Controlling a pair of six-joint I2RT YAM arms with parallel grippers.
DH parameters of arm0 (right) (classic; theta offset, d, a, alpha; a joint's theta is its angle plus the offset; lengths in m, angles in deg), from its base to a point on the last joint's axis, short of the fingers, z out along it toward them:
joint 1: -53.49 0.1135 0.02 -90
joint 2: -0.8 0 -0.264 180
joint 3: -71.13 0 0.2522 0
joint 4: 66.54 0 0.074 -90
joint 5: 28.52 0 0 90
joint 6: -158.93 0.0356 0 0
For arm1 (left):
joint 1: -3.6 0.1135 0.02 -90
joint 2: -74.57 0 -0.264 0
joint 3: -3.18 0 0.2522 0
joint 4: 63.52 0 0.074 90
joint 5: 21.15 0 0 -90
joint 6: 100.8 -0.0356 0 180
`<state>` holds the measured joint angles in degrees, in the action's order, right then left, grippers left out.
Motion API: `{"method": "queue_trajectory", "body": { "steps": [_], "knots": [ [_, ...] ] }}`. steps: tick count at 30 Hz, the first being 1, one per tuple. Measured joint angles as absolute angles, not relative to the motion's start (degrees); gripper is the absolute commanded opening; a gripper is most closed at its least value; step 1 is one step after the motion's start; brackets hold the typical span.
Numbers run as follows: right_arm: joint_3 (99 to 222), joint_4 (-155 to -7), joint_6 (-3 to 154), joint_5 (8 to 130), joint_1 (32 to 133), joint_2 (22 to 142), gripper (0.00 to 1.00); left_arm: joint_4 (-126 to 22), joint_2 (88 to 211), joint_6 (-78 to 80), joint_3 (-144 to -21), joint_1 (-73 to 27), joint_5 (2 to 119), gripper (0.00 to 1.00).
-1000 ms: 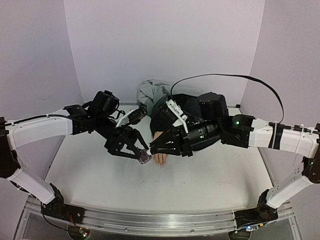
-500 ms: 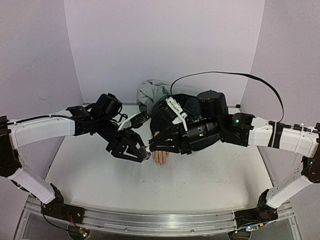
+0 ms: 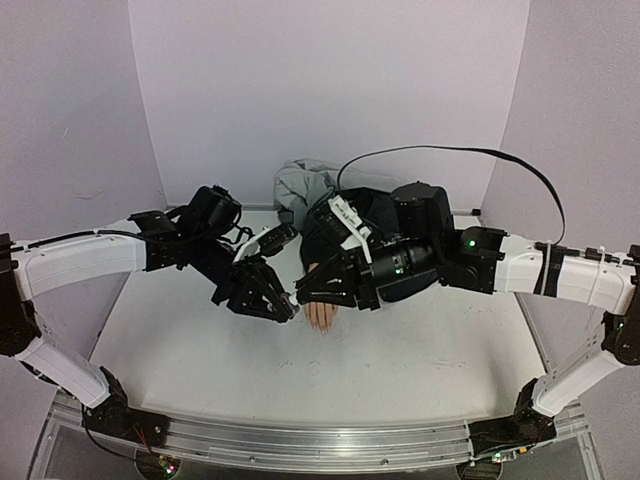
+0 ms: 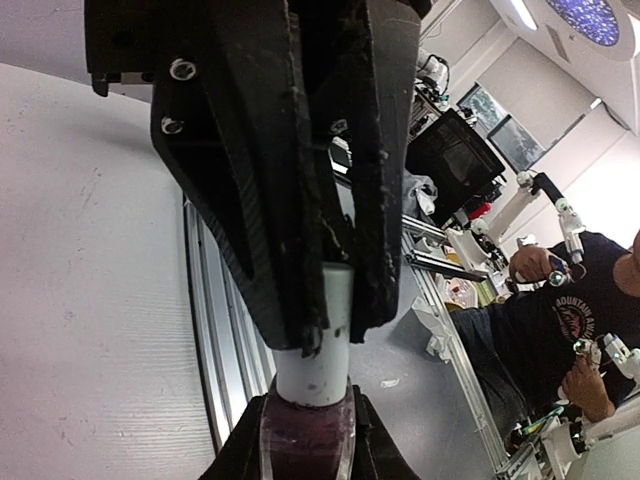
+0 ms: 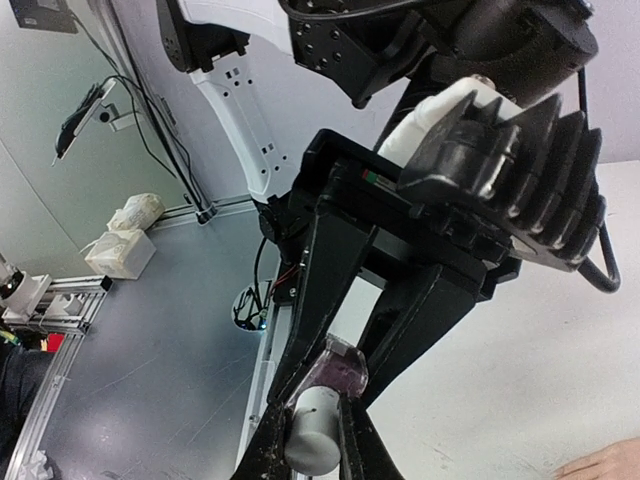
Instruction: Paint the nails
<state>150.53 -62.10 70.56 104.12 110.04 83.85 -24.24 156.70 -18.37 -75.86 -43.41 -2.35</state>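
Note:
A small bottle of dark purple polish [image 4: 305, 445] with a white cap [image 4: 322, 340] hangs between my two grippers above the table. My left gripper [image 4: 305, 428] is shut on the glass body. My right gripper [image 5: 315, 452] is shut on the cap [image 5: 312, 440], with the bottle [image 5: 342, 372] just beyond it. In the top view the left gripper [image 3: 283, 308] and right gripper [image 3: 303, 293] meet just left of the pale mannequin hand [image 3: 320, 316], which lies flat with its fingers toward the near edge. The nails are too small to make out.
A grey cloth [image 3: 300, 185] is bunched at the back wall, and a dark sleeve [image 3: 372, 212] runs from it to the hand, largely under my right arm. A black cable [image 3: 450, 152] arcs over that arm. Purple walls close in three sides.
My left gripper, open around the bottle a second ago, has closed on its glass body. The right gripper has stayed shut on the cap and barely moved.

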Motion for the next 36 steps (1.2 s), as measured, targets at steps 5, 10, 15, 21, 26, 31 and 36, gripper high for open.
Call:
{"method": "queue_trajectory", "body": {
  "steps": [5, 10, 15, 21, 26, 31, 36],
  "knots": [
    [150.5, -62.0, 74.0, 95.9, 110.5, 83.8, 0.58, -23.6, 153.9, -20.4, -75.6, -43.3, 5.6, 0.0],
    [149.9, -61.2, 83.2, 81.0, 110.6, 83.3, 0.77, -23.9, 148.7, -21.5, -74.5, -43.4, 22.9, 0.0],
    [147.4, -57.8, 96.5, 70.0, 110.0, 81.8, 0.81, -26.8, 143.9, -21.2, -71.7, -43.5, 43.6, 0.0],
    [150.7, -51.1, 108.4, 67.6, 110.6, 87.1, 0.78, -30.5, 139.0, -20.6, -67.9, -43.5, 59.6, 0.0],
    [156.6, -48.5, 114.1, 65.5, 111.8, 94.1, 0.64, -32.2, 137.8, -19.9, -67.7, -43.5, 66.8, 0.0],
    [161.6, -46.8, 116.7, 64.9, 112.5, 99.1, 0.61, -32.9, 137.2, -19.9, -67.3, -43.5, 71.0, 0.0],
    [165.5, -45.0, 117.7, 64.8, 113.1, 102.7, 0.56, -32.9, 137.2, -19.9, -67.1, -43.5, 72.7, 0.0]
  ]
}}
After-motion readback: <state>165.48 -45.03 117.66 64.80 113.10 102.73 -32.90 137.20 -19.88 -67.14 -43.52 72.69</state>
